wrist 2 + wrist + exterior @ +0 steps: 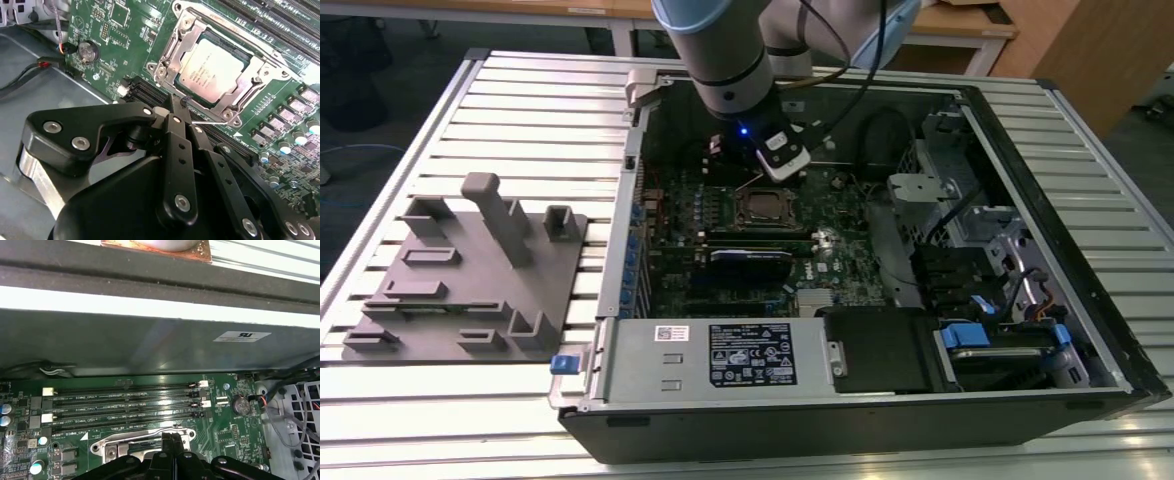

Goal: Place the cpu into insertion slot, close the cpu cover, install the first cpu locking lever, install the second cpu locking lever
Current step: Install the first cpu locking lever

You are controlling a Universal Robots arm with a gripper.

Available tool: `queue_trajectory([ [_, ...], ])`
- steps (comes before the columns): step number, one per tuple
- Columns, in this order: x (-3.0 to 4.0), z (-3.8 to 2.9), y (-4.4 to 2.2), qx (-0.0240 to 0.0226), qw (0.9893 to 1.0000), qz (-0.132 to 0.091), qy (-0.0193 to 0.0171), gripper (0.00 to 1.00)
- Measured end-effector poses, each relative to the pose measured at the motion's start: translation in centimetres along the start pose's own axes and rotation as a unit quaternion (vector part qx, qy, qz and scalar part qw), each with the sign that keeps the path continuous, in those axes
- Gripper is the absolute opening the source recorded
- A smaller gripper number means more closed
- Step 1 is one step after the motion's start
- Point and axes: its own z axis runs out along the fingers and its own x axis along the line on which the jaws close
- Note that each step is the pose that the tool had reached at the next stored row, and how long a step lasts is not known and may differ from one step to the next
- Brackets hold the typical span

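Broadly, a slatted metal table (454, 400) carries an open computer case (854, 435) lying on its side, with a grey moulded tray (467, 270) beside it towards the exterior view's left. The robot arm (720, 60) reaches down into the case from the far side, over the green circuit board (674, 250). Its gripper (781, 165) hangs low above the board, close to the far edge of the insertion slot (761, 207). In both wrist views the black fingers (175, 145) are pressed together with barely a seam between them, and nothing can be made out clamped in that seam. The gripper's tip (175, 105) sits just beside the middle of one long side of the slot. The cpu cover (172, 55), a silver frame, lies flat over the slot. The cpu (212, 67) is seated inside, its dull grey top showing through the cut-out. A small hooked wire end (186, 100) lies right by the fingertips; whether they touch it cannot be told. Long dark memory slots (125, 400) run alongside the socket, and a round coin battery (87, 50) sits well apart from it on the board.
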Motion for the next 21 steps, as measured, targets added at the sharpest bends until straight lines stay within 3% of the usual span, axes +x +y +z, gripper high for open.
queue_trajectory([
  [8,-0.25,-0.83,0.23,0.0022,1.0000,0.008,-0.0024,0.10],
  [11,0.11,-0.96,0.21,-0.0007,0.9999,0.013,-0.0043,0.10],
  [16,0.80,-1.10,0.16,-0.0095,0.9997,0.021,-0.0073,0.10],
  [21,0.96,-0.86,0.09,-0.0097,0.9994,0.030,-0.0130,0.10],
])
